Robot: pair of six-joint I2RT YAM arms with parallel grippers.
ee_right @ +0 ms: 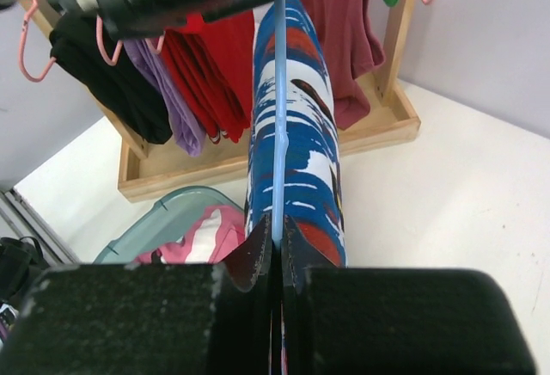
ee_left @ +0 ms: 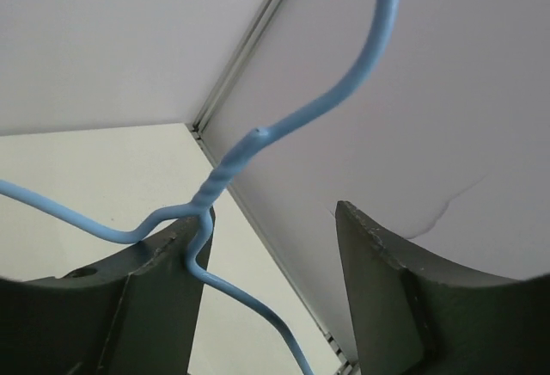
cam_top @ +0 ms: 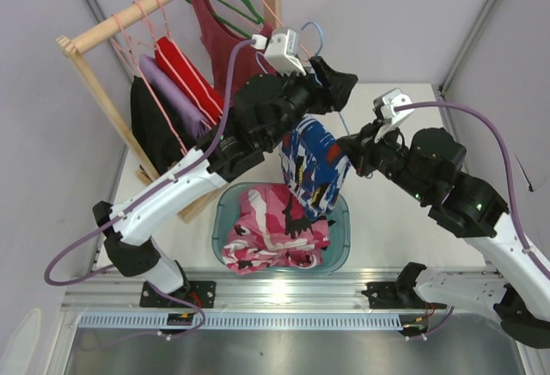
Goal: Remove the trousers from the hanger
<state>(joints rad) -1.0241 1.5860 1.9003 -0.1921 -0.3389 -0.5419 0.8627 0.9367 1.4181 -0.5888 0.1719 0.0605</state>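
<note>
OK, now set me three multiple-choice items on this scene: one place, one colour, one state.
1. Where is the pink camouflage garment? A) in the basin B) on the floor C) on a shelf
2. What colour is the hanger carrying the trousers? A) pink B) green C) light blue
3. What state is the right gripper in? A) wide open B) shut on the hanger's wire C) shut on the basin's rim

Answers: 1 A, it lies heaped inside the teal basin; 2 C, a light-blue wire runs down the front of the trousers; 3 B, its fingers meet around the blue wire.
</note>
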